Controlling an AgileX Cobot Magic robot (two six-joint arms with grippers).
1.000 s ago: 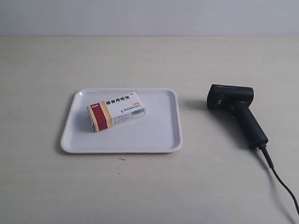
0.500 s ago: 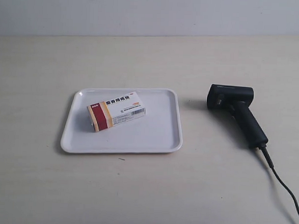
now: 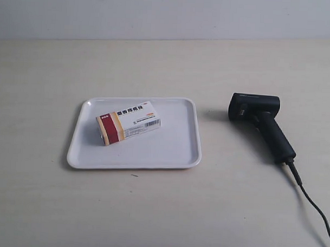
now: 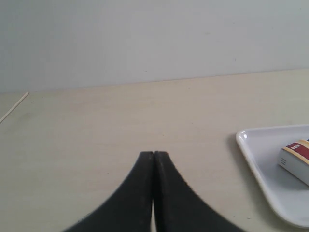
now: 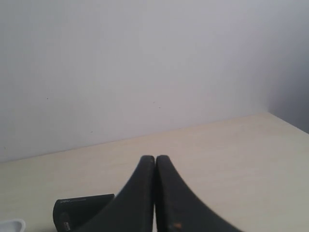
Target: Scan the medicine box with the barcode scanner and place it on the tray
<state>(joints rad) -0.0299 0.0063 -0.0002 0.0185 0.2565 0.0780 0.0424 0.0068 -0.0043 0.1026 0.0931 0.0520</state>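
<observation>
The white medicine box with its dark red and tan end lies flat on the white tray, left of the tray's middle. The black barcode scanner lies on its side on the table to the right of the tray, its cable trailing toward the front. No arm shows in the exterior view. My left gripper is shut and empty over bare table; the tray's corner and the box's end show beside it. My right gripper is shut and empty, with the scanner's head partly hidden behind it.
The table is pale wood-toned and runs back to a plain white wall. A table edge line shows in the left wrist view.
</observation>
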